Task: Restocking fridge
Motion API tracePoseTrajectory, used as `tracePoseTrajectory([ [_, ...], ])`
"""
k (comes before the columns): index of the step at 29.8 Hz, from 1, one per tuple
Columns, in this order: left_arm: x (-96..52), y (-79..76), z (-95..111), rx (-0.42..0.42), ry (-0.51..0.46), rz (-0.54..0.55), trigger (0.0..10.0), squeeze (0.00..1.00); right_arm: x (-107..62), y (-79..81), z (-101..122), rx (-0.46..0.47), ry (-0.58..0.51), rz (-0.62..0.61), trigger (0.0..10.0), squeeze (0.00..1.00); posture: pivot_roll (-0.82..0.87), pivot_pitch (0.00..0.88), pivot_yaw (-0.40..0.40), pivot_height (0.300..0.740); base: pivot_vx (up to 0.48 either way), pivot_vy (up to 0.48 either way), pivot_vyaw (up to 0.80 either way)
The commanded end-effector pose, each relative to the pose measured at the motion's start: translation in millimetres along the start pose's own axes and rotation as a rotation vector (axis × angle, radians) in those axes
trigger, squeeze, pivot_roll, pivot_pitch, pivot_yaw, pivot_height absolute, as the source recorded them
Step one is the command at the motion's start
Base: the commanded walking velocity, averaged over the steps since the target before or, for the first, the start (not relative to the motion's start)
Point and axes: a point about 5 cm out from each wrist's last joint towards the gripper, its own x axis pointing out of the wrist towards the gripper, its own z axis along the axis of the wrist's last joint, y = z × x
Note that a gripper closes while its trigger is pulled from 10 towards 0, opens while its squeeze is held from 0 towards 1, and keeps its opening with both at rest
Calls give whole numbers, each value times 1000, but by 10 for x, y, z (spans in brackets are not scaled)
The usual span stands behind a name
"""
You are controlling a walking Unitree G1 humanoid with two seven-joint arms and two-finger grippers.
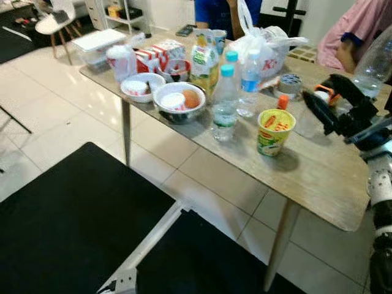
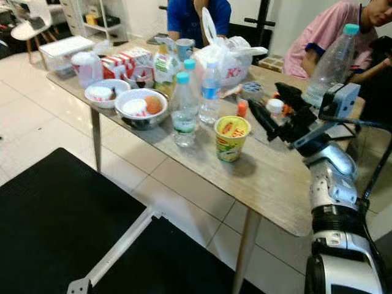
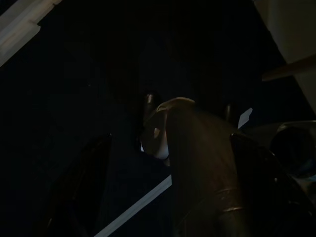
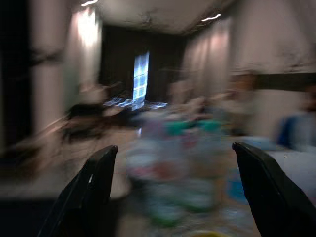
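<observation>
A wooden table [image 1: 318, 177] carries the groceries: two water bottles with teal caps [image 1: 225, 101] [image 1: 249, 82], a yellow-green cup of noodles [image 1: 275, 130], a juice bottle [image 1: 204, 61], a steel bowl [image 1: 179, 101] and a white bowl [image 1: 142, 86] holding small tubs. My right gripper [image 1: 320, 89] is raised over the table's right end, beside and behind the noodle cup. Its fingers are open with nothing between them; in the blurred right wrist view [image 4: 174, 148] they point at the bottles. My left gripper [image 3: 173, 187] hangs in the dark, its fingers spread.
A white plastic bag [image 1: 263, 49], a tape roll [image 1: 290, 82] and red-and-white cartons [image 1: 160, 52] crowd the back of the table. Two people sit behind it, one in pink [image 1: 355, 30] with a large clear bottle [image 2: 334, 58], one in blue [image 1: 223, 12]. A black mat [image 1: 73, 226] covers the floor.
</observation>
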Motion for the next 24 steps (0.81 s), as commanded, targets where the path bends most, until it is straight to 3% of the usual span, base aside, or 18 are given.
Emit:
tracePoseTrajectory([
  [1, -15, 35, -31, 7, 16, 7, 10000, 0, 114, 135, -73, -18, 81, 125, 10000, 0, -20, 0, 19, 740, 0, 0, 0],
  [5, -9, 27, -10, 7, 11, 3, 10000, 0, 302, 304, -258, -99, 292, 239, 10000, 0, -27, 0, 24, 740, 0, 0, 0],
  [10, -2, 5, -7, 8, 10, -3, 10000, 0, 362, 379, -331, -140, 381, 290, 10000, 0, -24, 0, 22, 740, 0, 0, 0],
  [13, -2, -2, -17, 7, 12, -6, 10000, 0, 417, 379, -369, -220, 473, 285, 10000, 0, -24, 0, 22, 740, 0, 0, 0],
  [19, -7, 5, -37, 5, 17, -4, 10000, 0, 604, 272, -354, -328, 536, 185, 10000, 0, -27, 0, 20, 740, 0, 0, 0],
  [24, -7, -2, -43, 5, 18, -6, 10000, 0, 678, 231, -379, -346, 555, 136, 10000, 0, -29, 0, 20, 740, 0, 0, 0],
])
